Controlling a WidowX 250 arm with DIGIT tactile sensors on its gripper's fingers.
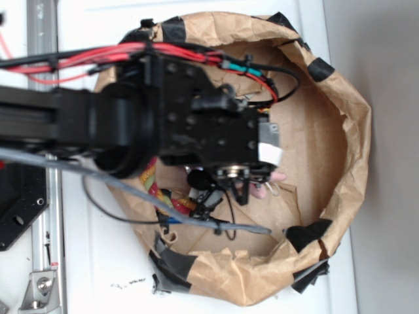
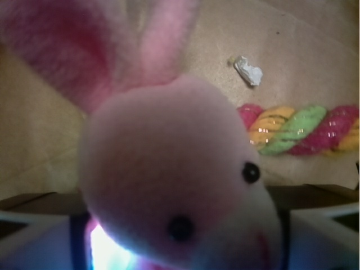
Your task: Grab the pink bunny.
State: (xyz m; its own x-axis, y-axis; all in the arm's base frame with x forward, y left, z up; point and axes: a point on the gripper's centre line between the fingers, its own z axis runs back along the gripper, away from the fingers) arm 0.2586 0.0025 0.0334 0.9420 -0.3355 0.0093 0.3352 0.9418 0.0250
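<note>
Grasp step: gripper (image 2: 180, 247) jaws straddle the pink bunny (image 2: 174, 174) head, closure unclear; next, confirm grip then lift.

No text, label or number is legible anywhere (both views checked).
</note>
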